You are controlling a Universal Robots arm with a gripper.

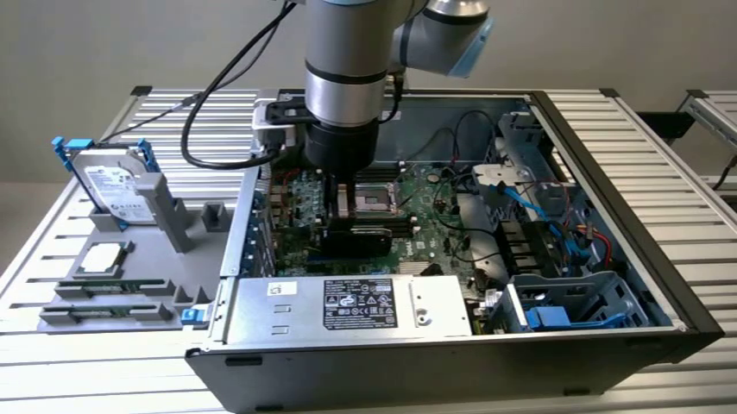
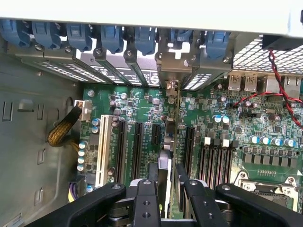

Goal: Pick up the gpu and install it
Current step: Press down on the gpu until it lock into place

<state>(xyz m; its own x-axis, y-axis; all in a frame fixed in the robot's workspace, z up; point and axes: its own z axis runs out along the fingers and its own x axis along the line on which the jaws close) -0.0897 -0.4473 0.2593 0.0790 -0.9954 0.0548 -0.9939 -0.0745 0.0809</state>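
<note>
Gripper (image 1: 345, 207) low inside the open computer case (image 1: 599, 129), over the motherboard (image 1: 420, 228), just beside the CPU socket (image 1: 374, 200) on the exterior view's left.

Wrist view: jaws clamped on the gpu (image 2: 169, 156), held on edge between the fingers (image 2: 146, 198). The card runs away from the camera as a thin dark line with its silvery bracket (image 2: 171, 87) reaching up at the rear slot covers (image 2: 118, 66). Whether the card edge already touches the slot beneath it I cannot tell; it looks at or just above board level.

Step in hand, as I judge it: seating the card.

How to do it well:
- Keep the card upright and parallel to the long black expansion slots (image 2: 137, 146); any tilt and the edge connector rides the slot lip.
- Line up both ends together: connector over its slot, bracket into the open gap in the rear panel beneath the blue latches (image 2: 142, 40) (the bracket tongue is the likelier part to catch).
- Press straight down, evenly along the length, not at one end.
- Mind the small capacitors (image 2: 220, 119) close beside the card's path, and the braided cable (image 2: 64, 130) lying well apart near the case wall.

On the surface outside the case, at the exterior view's left: hard drive (image 1: 116, 185) standing in a grey holder (image 1: 116, 302), untouched.
</note>
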